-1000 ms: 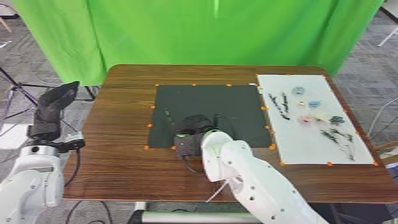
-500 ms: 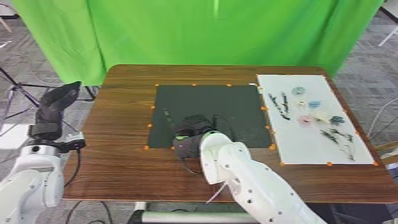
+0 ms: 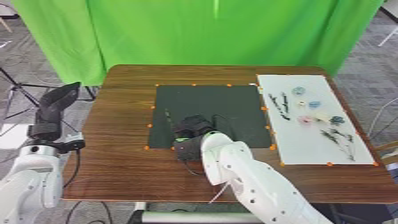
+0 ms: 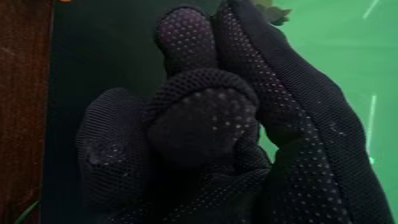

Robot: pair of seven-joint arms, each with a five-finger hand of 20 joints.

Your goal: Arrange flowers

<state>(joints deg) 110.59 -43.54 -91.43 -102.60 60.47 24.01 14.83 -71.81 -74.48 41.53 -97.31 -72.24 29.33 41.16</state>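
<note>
One thin sprig [image 3: 169, 117] over the black sheet [image 3: 209, 95], slanting out toward eleven o'clock from my right hand [image 3: 190, 126]! Fingers and thumb curl together, pinching it, I judge; the contact's hidden. Next, that long axis decides the placing. Left hand [image 3: 58, 98]? Well apart, ten o'clock.

The brown wooden table [image 3: 115, 165] has rounded far corners. A green curtain [image 3: 213, 35] hangs behind the table (its folds run vertically). Grey carpet [image 3: 31, 47] surrounds the table on its left and right sides. A dark stand with slender legs [image 3: 15, 89] is located left of the table. A thin white cable [image 3: 377, 116] lies in a curve on the carpet, right of the table. Small orange markers [image 3: 147, 147] are positioned on the tabletop.
</note>
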